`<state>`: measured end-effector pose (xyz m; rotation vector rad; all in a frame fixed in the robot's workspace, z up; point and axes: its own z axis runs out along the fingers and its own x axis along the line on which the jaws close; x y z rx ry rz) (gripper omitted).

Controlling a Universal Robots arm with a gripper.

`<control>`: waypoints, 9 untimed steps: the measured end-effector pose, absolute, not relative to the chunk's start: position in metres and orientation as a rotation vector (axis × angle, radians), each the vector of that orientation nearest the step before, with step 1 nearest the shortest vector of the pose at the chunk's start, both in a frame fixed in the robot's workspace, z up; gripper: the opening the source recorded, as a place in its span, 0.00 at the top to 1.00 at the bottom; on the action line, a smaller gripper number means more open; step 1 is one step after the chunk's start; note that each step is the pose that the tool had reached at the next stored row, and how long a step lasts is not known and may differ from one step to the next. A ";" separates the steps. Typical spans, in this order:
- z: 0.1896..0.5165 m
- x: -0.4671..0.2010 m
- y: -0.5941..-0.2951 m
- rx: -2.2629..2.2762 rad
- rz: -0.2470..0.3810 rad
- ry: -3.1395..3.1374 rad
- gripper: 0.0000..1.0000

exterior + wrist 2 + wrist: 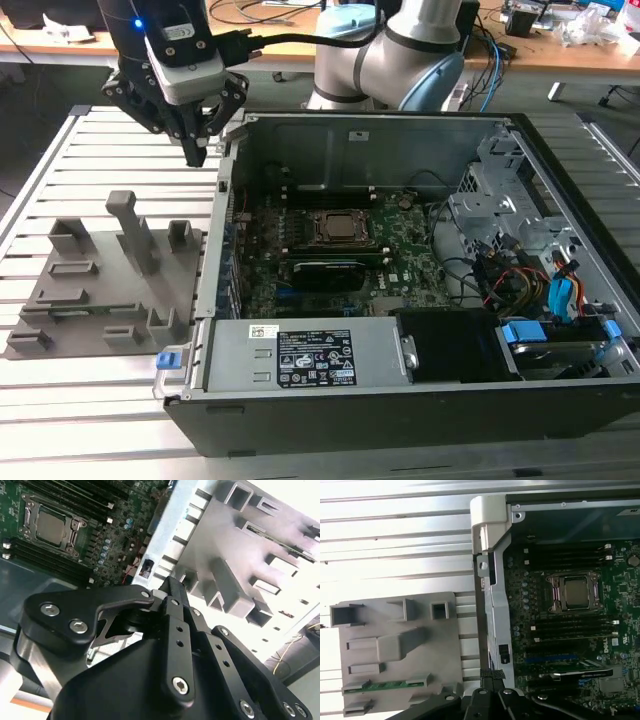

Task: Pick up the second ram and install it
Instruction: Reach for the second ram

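The second ram is a thin green stick lying in a slot of the grey fixture; it also shows in the second wrist view and, faintly, in the exterior view. My gripper hangs above the computer case's wall on the exterior view's left, between the fixture and the motherboard. Its black fingers come together at the tip in both wrist views, shut with nothing between them. The gripper is well clear of the ram.
The open case holds the CPU socket, dark memory slots beside it and a long black card. Drive bays and cables fill the exterior view's right. The fixture has upright grey posts. Everything rests on a slatted metal table.
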<state>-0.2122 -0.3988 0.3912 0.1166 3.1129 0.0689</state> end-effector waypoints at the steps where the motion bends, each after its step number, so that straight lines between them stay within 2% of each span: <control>1: 0.391 -0.214 -0.399 0.117 0.069 3.113 0.89; 9: 0.390 -0.239 -0.399 0.117 0.069 3.113 0.89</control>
